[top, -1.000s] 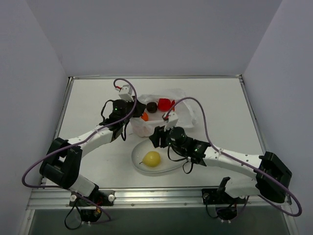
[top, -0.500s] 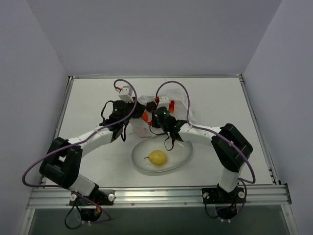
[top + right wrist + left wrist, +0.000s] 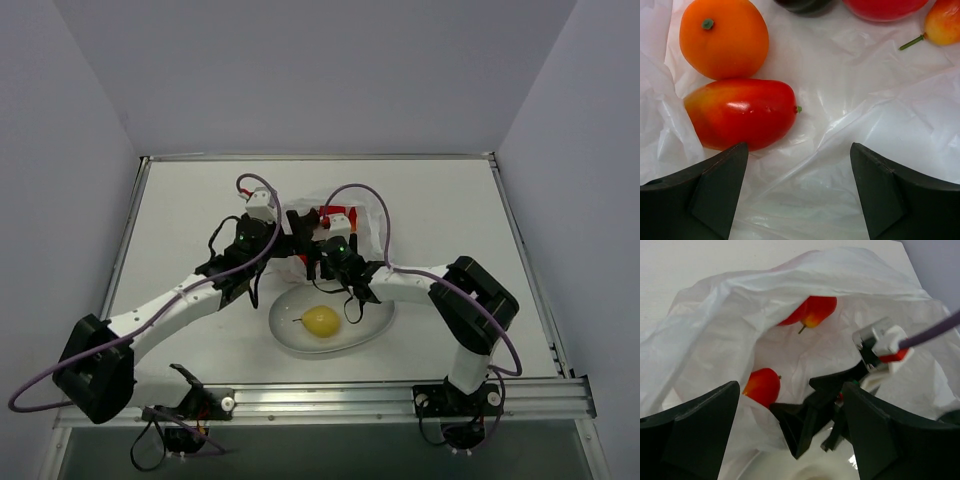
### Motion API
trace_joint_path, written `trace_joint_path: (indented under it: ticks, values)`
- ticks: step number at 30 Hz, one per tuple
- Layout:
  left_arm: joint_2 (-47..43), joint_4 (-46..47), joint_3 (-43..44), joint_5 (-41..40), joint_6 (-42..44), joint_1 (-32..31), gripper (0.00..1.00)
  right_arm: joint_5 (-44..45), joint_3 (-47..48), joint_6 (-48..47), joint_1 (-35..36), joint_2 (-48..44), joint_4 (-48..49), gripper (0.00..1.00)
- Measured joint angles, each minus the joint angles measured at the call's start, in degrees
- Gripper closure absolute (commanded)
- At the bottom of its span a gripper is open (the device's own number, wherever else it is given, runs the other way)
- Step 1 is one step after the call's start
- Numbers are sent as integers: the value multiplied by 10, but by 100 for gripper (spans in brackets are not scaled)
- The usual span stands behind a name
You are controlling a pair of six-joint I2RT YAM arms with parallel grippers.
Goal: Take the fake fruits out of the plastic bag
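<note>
3 fake fruits [image 3: 883, 6] lie cropped on the bag [image 3: 840, 130].

White table [image 3: 170, 210] w/ plastic bag [image 3: 365, 208] just behind oval plate [image 3: 288, 325], mid-table

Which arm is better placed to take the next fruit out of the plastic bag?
Probably the right. The right gripper, open, is inside the plastic bag, with the elongated red fruit ahead of one finger. The left gripper, also open, is at the bag's mouth, to the left of the right wrist.
</note>
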Motion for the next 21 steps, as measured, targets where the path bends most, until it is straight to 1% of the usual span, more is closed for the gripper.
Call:
trace_joint_path:
  ticks: [2, 3, 5, 6, 10, 13, 18, 19, 21]
  values:
    - [-37, -38, 0, -31, 1, -25, 18, 0, 0, 4, 0, 0, 3, 25]
    - [-58, -58, -2, -47, 2, -38, 18, 0, 0, 7, 0, -1, 6, 28]
    - [-87, -86, -10, -75, 2, -55, 18, 1, 0, 12, 0, -1, 12, 32]
    - [-98, -101, -15, -86, 1, -59, 19, 0, 0, 14, 0, -1, 14, 39]
    - [-106, -147, -40, -123, -2, -60, 19, 1, 0, 23, 0, -1, 23, 51]
    - [-90, -177, -49, -135, -5, -62, 18, 1, -4, 26, 1, -3, 29, 53]
    - [-26, -157, -49, -136, -4, -62, 19, 0, -10, 28, 8, -10, 31, 53]
    - [-12, -150, -49, -136, -4, -62, 19, 0, -11, 28, 9, -12, 31, 53]
    - [16, -134, -49, -134, -4, -58, 24, 0, -12, 28, 13, -15, 31, 53]
